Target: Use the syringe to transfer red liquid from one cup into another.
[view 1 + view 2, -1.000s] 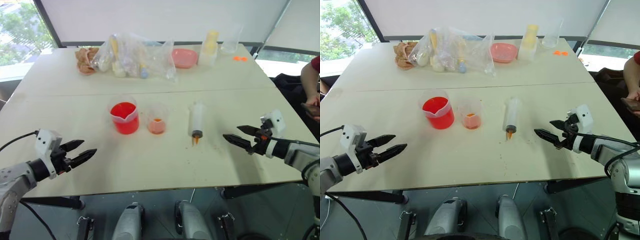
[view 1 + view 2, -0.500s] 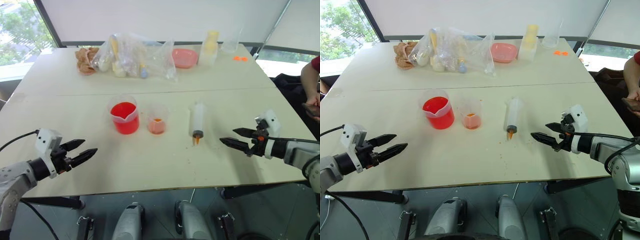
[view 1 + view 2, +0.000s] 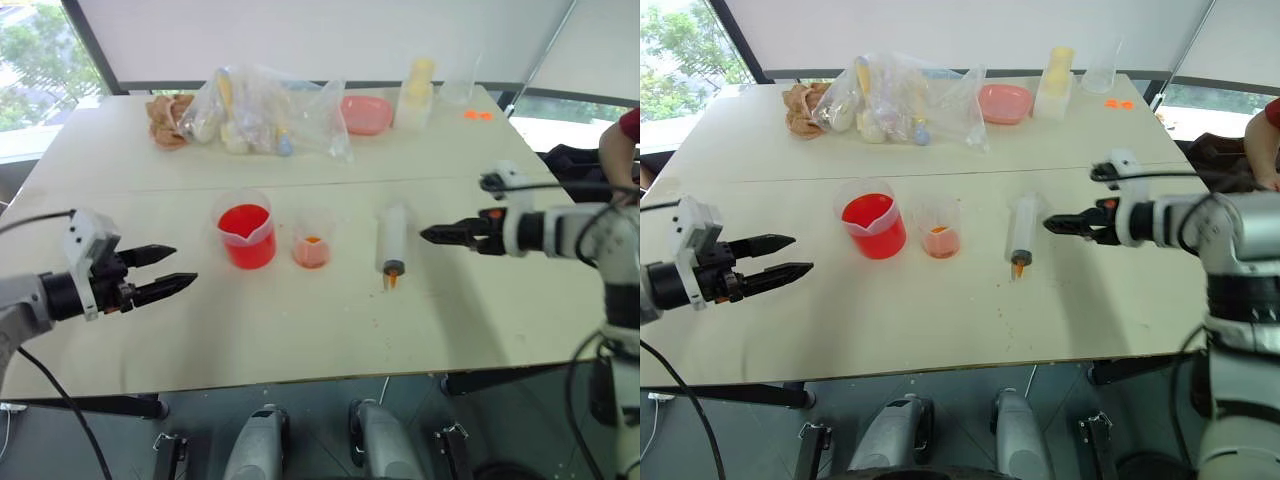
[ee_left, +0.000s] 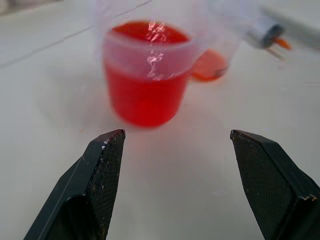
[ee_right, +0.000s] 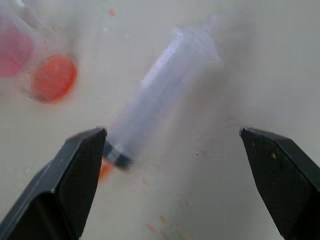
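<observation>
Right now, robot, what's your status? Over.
Both end effectors open, empty: left, right. Syringe flat on table, right end effector beside it. Nothing between them.

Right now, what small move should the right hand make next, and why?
Probably lower the right hand onto the syringe and close. Its fingers are open and hover just beside the barrel, which lies flat on the table, untouched; drawing red liquid needs it gripped first.
</observation>
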